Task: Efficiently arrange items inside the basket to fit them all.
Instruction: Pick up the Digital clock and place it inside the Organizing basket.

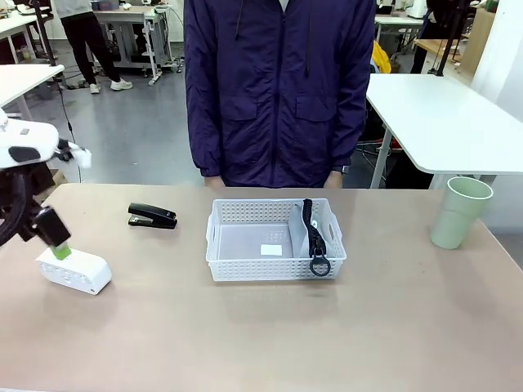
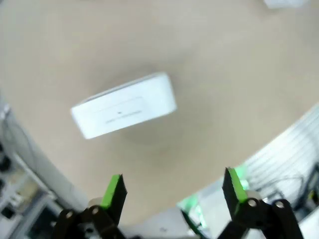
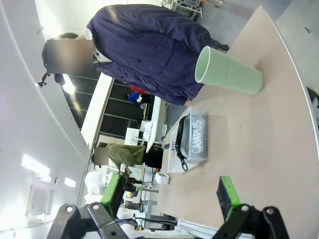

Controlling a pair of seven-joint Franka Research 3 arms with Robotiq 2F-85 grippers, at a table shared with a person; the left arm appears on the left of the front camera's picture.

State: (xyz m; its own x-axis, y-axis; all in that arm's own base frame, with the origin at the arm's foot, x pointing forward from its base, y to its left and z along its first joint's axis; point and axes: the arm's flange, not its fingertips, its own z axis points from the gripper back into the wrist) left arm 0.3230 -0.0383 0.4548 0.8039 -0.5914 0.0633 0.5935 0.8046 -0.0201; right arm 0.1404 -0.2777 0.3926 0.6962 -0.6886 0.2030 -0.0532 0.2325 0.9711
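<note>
Item 1, left gripper [image 1: 57, 245]: jaws stood wide apart with nothing between them, the green pads [image 2: 113, 185] facing each other over the bare table [image 2: 224, 74]. Item 2, white box [image 1: 73, 271]: lay flat on the table just below this gripper. In the left wrist view the white box [image 2: 124, 112] sat straight ahead of the fingertips, shifted toward one pad, with a strip of table between it and both fingers, so it was apart from them. Item 3, stapler [image 1: 152, 216]: black, closed, on the table between the left gripper and the basket, well apart from the gripper. Item 4, basket [image 1: 274, 270]: white lattice walls, at mid-table, well apart from both grippers. Item 5, pouch [image 1: 298, 235]: grey, stood on edge inside the basket at the end farther from the left gripper; its black strap [image 1: 311, 224] ran over its top to the basket's near wall. Item 6, right gripper [image 3: 170, 190]: jaws open, empty. Item 7, cup [image 3: 228, 74]: pale green, upright on the table, ahead of the right gripper's fingertips and well apart from them, outside the basket. Item 8, person [image 1: 278, 90]: dark blue jacket, stood at the far side behind the basket.
</note>
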